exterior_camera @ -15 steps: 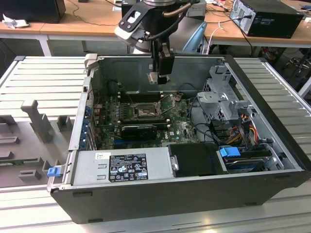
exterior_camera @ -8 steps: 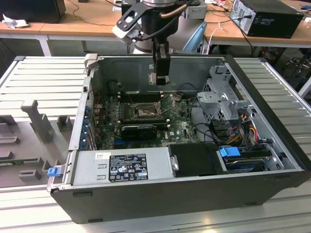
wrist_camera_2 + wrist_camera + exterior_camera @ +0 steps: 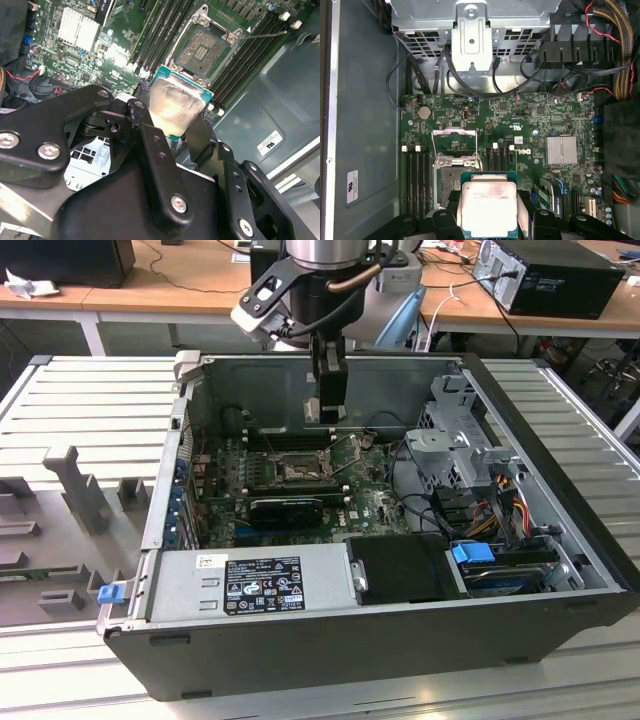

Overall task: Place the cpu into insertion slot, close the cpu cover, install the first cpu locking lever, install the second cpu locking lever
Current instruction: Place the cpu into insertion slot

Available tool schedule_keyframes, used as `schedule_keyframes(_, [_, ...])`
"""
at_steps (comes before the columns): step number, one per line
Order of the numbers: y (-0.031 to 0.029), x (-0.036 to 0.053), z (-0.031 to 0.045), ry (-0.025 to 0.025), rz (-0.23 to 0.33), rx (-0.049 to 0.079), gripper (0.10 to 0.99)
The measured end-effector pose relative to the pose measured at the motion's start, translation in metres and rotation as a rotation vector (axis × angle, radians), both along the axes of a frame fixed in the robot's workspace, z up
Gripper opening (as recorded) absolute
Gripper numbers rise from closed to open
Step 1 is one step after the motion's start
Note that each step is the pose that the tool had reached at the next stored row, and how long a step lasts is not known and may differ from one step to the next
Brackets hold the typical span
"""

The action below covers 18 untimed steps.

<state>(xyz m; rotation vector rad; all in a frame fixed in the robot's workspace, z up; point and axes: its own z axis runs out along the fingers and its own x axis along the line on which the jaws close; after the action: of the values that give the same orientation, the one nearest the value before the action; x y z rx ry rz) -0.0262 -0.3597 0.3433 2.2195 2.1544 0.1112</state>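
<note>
The black linkages and fingers [image 3: 150, 145] of the tool [image 3: 175, 117] sit closest to me in both wrist views. They are clamped on two opposite edges of the cpu [image 3: 177, 100], with its silver lid facing the cameras. In the exterior view the tool [image 3: 328, 405] hangs inside the open computer case [image 3: 300, 640], above the green motherboard [image 3: 530, 125]. The cpu [image 3: 487, 207] is in the air, not seated. In the first wrist view it overlaps one edge of the insertion slot [image 3: 449, 182], and the cpu cover [image 3: 455, 132] stands swung open beyond it.

My main worry is alignment. The second wrist view shows the chip's edges skewed against the insertion slot [image 3: 202, 50]. If it goes down rotated or tilted, I judge it could land on the socket rim or crush the contacts. The grip takes only the thin edges, so a knock could make the chip slip. The memory slots [image 3: 160, 35] crowd both sides, and the thin locking lever [image 3: 265, 35] sticks out over one bank. Either could catch a finger.

As for writing, there is a white sticker [image 3: 352, 186] on the case wall and a black label [image 3: 262, 585] with white print on the power supply. The cpu lid carries faint print and the board has white lettering. I will not read any of it off.
</note>
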Motion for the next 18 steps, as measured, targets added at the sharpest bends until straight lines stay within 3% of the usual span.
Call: schedule_keyframes(18, [0.0000, 0.0000, -0.0075, -0.0001, 0.000, 0.000, 0.529])
